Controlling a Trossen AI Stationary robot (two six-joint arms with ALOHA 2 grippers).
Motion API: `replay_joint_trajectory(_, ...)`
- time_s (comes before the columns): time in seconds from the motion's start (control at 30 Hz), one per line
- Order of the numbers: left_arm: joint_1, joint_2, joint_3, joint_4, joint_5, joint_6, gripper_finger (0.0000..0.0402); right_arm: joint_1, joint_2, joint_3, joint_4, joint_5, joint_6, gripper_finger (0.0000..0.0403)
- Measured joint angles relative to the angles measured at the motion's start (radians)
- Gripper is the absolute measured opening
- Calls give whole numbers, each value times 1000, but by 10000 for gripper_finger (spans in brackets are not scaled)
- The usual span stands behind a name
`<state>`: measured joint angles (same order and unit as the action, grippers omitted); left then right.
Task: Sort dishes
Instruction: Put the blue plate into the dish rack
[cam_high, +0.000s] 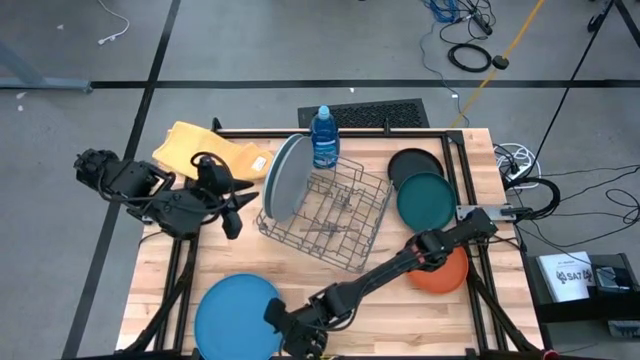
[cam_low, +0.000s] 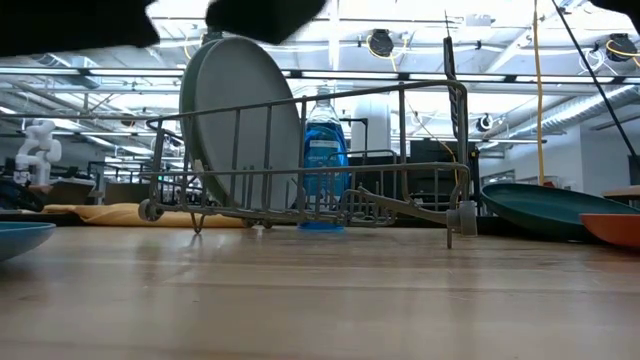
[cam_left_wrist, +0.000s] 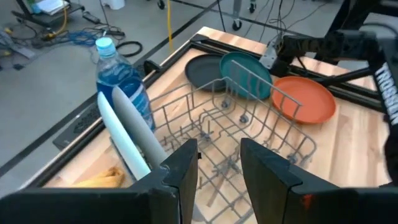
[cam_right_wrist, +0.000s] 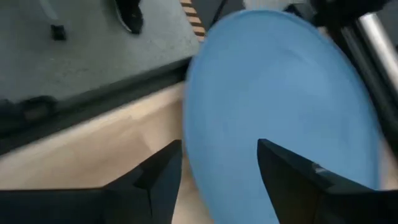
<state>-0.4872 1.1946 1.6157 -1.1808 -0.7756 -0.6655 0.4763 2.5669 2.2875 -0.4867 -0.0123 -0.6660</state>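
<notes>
Two large plates, grey and light blue (cam_high: 284, 176), stand on edge in the left end of the wire rack (cam_high: 340, 215); the left wrist view shows these plates (cam_left_wrist: 127, 134) side by side. The blue plate (cam_high: 236, 315) lies flat near the table's near-left corner. The black plate (cam_high: 411, 163), dark teal plate (cam_high: 426, 202) and orange plate (cam_high: 445, 272) lie flat on the right. My left gripper (cam_high: 236, 208) (cam_left_wrist: 219, 168) hangs open just left of the rack. My right gripper (cam_high: 292, 335) (cam_right_wrist: 217, 158) is open at the blue plate's (cam_right_wrist: 280, 99) right rim. My right gripper comes at the blue plate's right rim (cam_right_wrist: 191, 124) slanting down from the table's right, with one finger (cam_right_wrist: 158, 177) over bare wood and the other finger (cam_right_wrist: 292, 174) over the plate. Whether either finger touches the plate I cannot tell. The plate lies flat on the table.
A blue bottle (cam_high: 324, 137) stands at the rack's far side. A folded yellow cloth (cam_high: 205, 150) lies at the far-left corner. Bare wood (cam_high: 400, 320) shows between the blue plate and the orange plate. My right arm (cam_high: 400, 262) stretches across the near side of the rack.
</notes>
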Motion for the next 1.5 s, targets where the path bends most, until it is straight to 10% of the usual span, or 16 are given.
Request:
replay_joint_trajectory(1.0,-28,0,0,21,2,-31,123,-25,80,-15,66,46,-101,184)
replay_joint_trajectory(1.5,-27,0,0,20,-4,-8,123,-10,92,-15,37,86,-104,12)
